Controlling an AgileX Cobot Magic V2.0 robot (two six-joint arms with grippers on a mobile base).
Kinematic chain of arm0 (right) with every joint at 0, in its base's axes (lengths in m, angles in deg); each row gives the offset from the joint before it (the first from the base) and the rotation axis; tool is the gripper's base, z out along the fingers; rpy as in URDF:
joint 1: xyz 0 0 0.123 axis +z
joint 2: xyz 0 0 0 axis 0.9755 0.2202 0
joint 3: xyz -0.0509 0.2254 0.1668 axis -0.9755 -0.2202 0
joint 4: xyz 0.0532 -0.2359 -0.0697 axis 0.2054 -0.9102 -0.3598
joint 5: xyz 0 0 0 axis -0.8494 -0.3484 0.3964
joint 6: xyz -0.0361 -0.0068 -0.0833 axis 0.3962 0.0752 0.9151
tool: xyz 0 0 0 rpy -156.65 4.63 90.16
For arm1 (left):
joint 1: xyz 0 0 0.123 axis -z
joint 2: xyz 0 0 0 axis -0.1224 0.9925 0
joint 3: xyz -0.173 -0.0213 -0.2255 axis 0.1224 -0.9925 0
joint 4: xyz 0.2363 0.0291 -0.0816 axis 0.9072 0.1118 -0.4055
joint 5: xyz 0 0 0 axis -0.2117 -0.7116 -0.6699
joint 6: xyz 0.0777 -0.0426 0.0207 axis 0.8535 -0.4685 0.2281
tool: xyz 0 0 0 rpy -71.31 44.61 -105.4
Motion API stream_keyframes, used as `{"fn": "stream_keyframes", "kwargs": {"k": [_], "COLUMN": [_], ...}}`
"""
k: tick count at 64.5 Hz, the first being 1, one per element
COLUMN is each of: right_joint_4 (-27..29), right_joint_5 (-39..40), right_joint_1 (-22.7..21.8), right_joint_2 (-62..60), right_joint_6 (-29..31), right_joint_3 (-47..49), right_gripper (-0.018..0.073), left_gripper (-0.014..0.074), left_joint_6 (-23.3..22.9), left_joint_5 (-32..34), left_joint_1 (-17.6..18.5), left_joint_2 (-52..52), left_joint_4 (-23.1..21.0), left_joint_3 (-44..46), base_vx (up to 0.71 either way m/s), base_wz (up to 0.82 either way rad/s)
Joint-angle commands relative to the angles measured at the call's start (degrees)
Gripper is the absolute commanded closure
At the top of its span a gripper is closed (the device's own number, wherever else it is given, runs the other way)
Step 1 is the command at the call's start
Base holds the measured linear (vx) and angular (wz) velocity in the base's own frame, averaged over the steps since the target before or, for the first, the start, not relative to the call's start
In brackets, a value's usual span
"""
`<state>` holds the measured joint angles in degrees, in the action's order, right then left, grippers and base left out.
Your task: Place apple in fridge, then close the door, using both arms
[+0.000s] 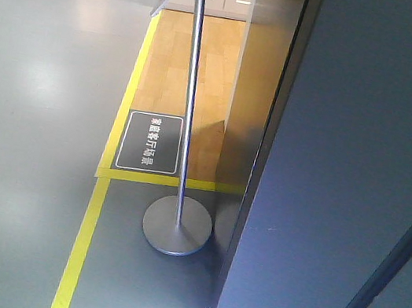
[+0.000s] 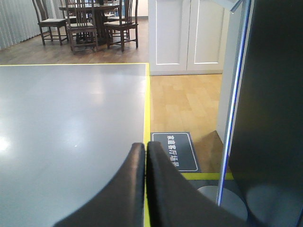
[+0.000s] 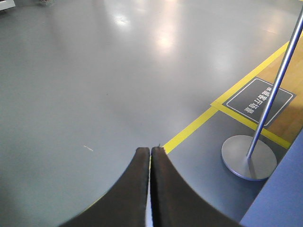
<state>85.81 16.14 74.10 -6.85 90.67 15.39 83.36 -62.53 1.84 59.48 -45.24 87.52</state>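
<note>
The fridge (image 1: 348,163) fills the right of the front view as a tall dark grey slab standing on the floor. Its dark side also shows at the right edge of the left wrist view (image 2: 274,118). No white interior shows, and I cannot tell the door apart from the body. The apple is out of view. My left gripper (image 2: 145,145) is shut with nothing between its black fingers, hovering over the grey floor left of the fridge. My right gripper (image 3: 150,150) is also shut and empty, above grey floor beside a yellow line.
A sign stand with a metal pole (image 1: 187,103) and round base (image 1: 176,227) stands just left of the fridge. Yellow floor tape (image 1: 82,244) borders a wood floor patch with a dark label (image 1: 150,143). White cabinet doors (image 2: 184,38) and dining chairs (image 2: 90,23) stand far back.
</note>
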Motion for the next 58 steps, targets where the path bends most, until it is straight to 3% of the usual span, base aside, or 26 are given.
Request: {"fn": "stream_keyframes", "kwargs": {"k": [1,15,24,33,42,58], "right_joint_4": [3.0,2.4,-2.1,-11.8,-24.8,-42.4], "right_joint_5": [0.8,1.5,8.4,14.8,22.1,40.3], "right_joint_1": [-0.1,0.1,1.8,4.6,6.1,6.1], "right_joint_2": [0.4,-0.2,-3.8,-7.4,-10.3,-16.9], "right_joint_6": [0.5,0.6,-2.2,-13.2,-29.8,-54.5], "right_joint_3": [1.5,1.5,1.5,1.5,0.7,-10.3], "right_gripper": [0.0563,0.0563,0.0563,0.0563,0.0563,0.0563], "left_gripper": [0.0604,0.0604,0.0604,0.0604,0.0604,0.0604], "left_joint_6": [0.0,0.0,0.0,0.0,0.0,0.0], "left_joint_5": [3.8,3.8,3.8,3.8,3.8,3.8], "left_joint_1": [0.0,0.0,0.0,0.0,0.0,0.0], "left_joint_2": [-0.9,-0.9,-0.9,-0.9,-0.9,-0.9], "left_joint_4": [-0.1,-0.1,-0.1,-0.1,-0.1,-0.1], "left_joint_3": [-1.6,-1.6,-1.6,-1.6,-1.6,-1.6], "base_vx": [0.0,0.0,0.0,0.0,0.0,0.0], "base_wz": [0.0,0.0,0.0,0.0,0.0,0.0]}}
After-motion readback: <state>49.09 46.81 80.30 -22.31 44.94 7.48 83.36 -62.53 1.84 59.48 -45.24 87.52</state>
